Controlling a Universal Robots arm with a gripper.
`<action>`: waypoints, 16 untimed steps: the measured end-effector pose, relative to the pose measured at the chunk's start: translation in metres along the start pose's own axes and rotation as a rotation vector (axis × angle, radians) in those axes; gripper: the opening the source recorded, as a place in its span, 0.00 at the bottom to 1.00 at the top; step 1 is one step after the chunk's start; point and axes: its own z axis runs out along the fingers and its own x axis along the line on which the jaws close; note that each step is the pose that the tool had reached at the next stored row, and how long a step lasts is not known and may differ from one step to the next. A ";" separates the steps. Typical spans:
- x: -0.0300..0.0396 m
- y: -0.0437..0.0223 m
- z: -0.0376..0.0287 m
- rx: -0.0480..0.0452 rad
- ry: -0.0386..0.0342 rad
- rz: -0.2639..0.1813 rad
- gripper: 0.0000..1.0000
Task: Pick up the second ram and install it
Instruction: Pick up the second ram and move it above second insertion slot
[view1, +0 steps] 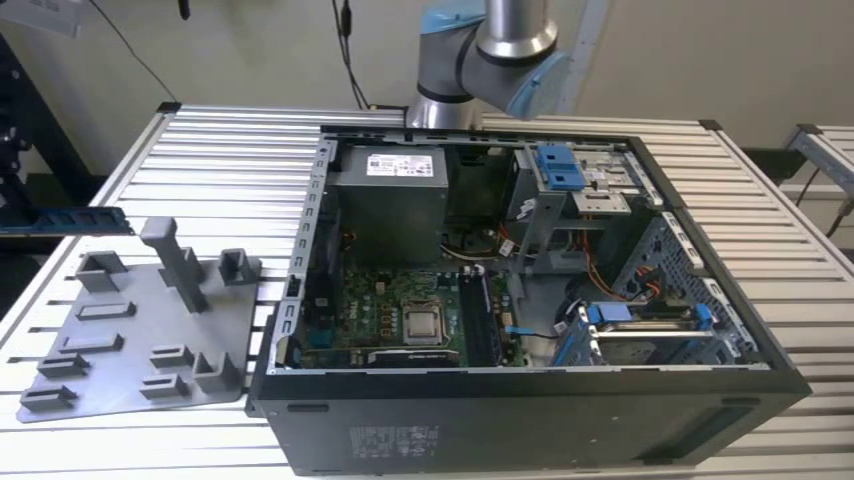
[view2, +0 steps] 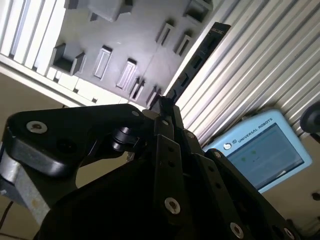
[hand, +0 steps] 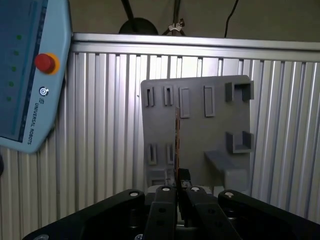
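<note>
The gripper (hand: 180, 184) is shut tight on the middle of the second ram (hand: 177, 142), over the grey fixture plate (hand: 210, 135). In the exterior view the stick lies level at far left; the arm's joint (view1: 487, 55) stands top centre, behind the computer case (view1: 534, 400).

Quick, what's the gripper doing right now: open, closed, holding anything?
Gripper: closed, holding the second ram near its middle.
</note>
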 end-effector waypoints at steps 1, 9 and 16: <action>0.0000 -0.0020 -0.0001 -0.0002 0.0001 0.000 0.14; 0.0005 -0.0190 -0.0001 -0.0010 0.0000 0.000 0.14; 0.0010 -0.0375 -0.0001 -0.0024 0.0000 0.000 0.14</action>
